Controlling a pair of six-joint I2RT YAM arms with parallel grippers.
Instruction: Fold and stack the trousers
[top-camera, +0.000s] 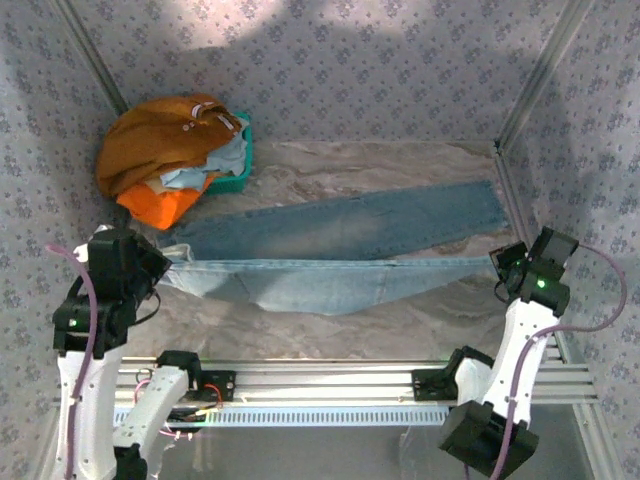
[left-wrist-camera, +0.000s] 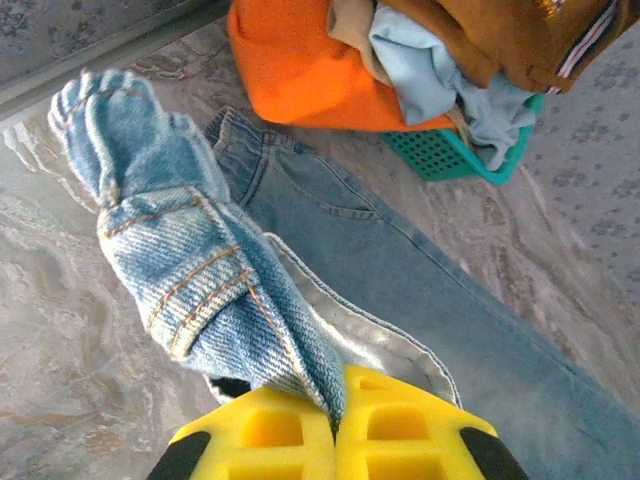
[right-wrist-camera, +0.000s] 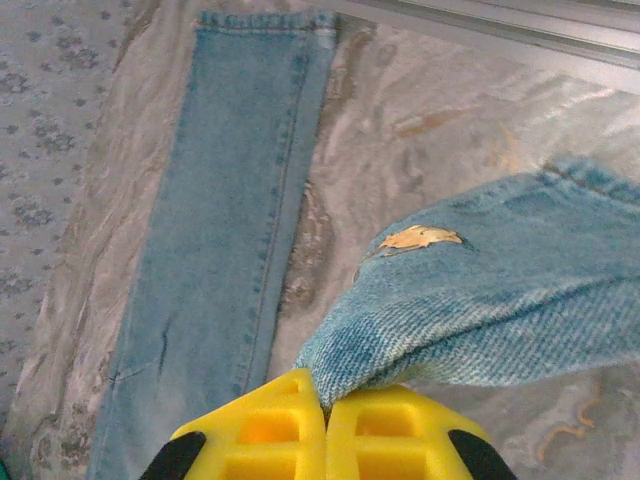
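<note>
The left gripper (left-wrist-camera: 335, 425) clamps the waistband of the faded blue denim trousers (top-camera: 340, 225); the right gripper (right-wrist-camera: 325, 405) clamps a leg end, cloth stretched between them.

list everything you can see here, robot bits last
jeans: one, faded blue, one leg flat across the table, the other lifted and held at both ends
basket: one, teal, far left corner
garment with buttons: one, mustard-brown, heaped on the basket
orange cloth: one, bright orange, spilling over the basket's front
pale blue cloth: one, in the basket
table: one, marbled beige, under everything
left gripper: one, yellow fingers, shut on the jeans' waist end
right gripper: one, yellow fingers, shut on the lifted leg
</note>
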